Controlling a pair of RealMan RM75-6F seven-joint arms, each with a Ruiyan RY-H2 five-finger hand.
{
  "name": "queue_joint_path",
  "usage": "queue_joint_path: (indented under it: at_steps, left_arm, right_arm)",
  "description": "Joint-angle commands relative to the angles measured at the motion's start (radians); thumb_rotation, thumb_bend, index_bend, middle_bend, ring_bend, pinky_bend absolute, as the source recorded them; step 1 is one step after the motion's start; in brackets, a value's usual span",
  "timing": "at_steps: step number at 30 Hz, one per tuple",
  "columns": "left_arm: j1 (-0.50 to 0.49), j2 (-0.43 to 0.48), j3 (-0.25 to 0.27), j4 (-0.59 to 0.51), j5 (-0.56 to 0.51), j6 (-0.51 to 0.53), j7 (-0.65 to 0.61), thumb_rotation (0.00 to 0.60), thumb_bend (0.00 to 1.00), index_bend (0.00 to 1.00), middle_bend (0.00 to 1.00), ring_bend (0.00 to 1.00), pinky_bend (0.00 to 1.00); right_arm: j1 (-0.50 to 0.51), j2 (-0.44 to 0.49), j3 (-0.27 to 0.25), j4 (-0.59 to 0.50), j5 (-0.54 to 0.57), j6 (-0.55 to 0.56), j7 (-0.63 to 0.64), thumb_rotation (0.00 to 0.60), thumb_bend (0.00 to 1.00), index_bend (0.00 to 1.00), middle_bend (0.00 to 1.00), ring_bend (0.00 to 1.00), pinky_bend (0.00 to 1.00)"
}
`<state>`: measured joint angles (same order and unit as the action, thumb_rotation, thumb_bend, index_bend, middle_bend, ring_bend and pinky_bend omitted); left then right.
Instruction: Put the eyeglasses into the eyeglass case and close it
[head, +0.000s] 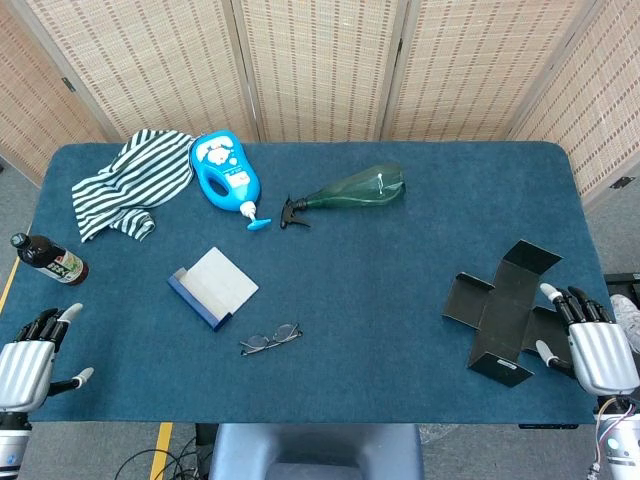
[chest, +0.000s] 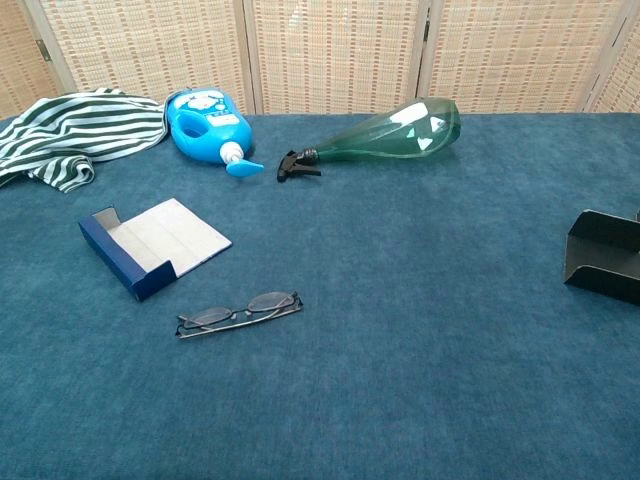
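Head view, hands: we see our left hand (head: 28, 365) at the table's near left corner and our right hand (head: 592, 340) at the near right, both with fingers apart and holding nothing.
Glasses: the eyeglasses (head: 271, 338) lie folded on the blue table (head: 400, 270), just nearer us than the eyeglass case (head: 212, 287) and apart from it.
Case: it lies open, its white inside up, the blue wall on its near-left side.
Long axis: the glasses run left to right, the right end tipped slightly away from us; lenses sit side by side along that length, as the chest view suggests.
Risk, grasp: we judge the thin wire frame lying flat could slip from our fingers or skid on the cloth.
Risk, case: we could nudge the light case while reaching, being so close.
Risk, right side: the black folded cardboard (head: 505, 310) lies near our right hand and may get dragged if that hand comes down.
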<state>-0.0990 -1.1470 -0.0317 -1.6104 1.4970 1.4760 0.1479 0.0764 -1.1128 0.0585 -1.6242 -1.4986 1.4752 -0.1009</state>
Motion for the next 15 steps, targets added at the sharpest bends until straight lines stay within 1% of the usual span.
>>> queue_joint_path:
  at_steps: [1,6,12,14,15]
  left_arm:
    - [0.001,-0.004,-0.001,0.003,0.003,0.005,-0.001,0.6,0.17,0.15,0.24,0.16,0.29]
    - [-0.002,-0.002,-0.002,0.006,0.012,0.007,-0.006,0.6,0.17,0.15,0.24,0.16,0.29]
    - [-0.017,-0.007,-0.018,0.015,0.029,0.018,-0.015,0.6,0.17,0.15,0.24,0.18,0.29]
    - [-0.029,-0.008,-0.026,0.021,0.051,0.025,-0.026,0.6,0.17,0.15,0.24,0.23,0.31]
    - [-0.037,-0.008,-0.03,0.024,0.062,0.027,-0.034,0.6,0.17,0.15,0.26,0.27,0.35]
  right_arm:
    - [0.0,0.002,-0.001,-0.001,-0.005,0.002,0.002,0.6,0.28,0.1,0.18,0.15,0.21]
    - [-0.007,0.008,-0.003,-0.003,-0.009,0.013,0.006,0.6,0.28,0.1,0.18,0.15,0.21]
    - [-0.013,0.013,0.0,-0.006,-0.011,0.029,0.006,0.6,0.28,0.1,0.18,0.15,0.21]
    - [-0.012,0.015,0.002,-0.009,-0.011,0.029,0.0,0.6,0.28,0.1,0.18,0.15,0.21]
    - [-0.011,0.016,0.003,-0.01,-0.012,0.029,-0.002,0.6,0.28,0.1,0.18,0.15,0.21]
